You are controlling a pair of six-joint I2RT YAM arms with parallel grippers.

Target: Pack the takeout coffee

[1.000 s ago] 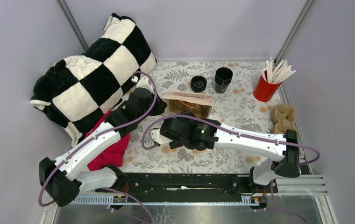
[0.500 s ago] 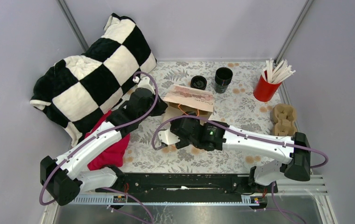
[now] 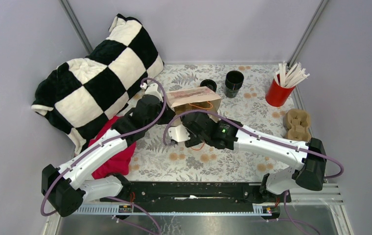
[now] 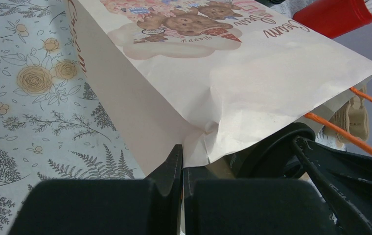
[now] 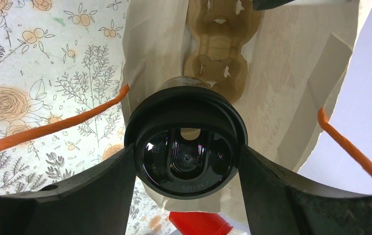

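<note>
The small black disposable cup with a round black lid [image 5: 186, 142] was gripped on both sides by the right gripper [image 5: 186, 169], whose jaws were spread wide around it. The cup was held at the open mouth of the white printed paper bag [image 4: 233, 88], lid facing the wrist. A brown moulded-cardboard cup carrier [image 5: 218, 44] was seen deeper inside. The bag's rim was pinched in the closed left gripper [image 4: 181, 152] above the floral tablecloth [image 4: 22, 98].
</note>
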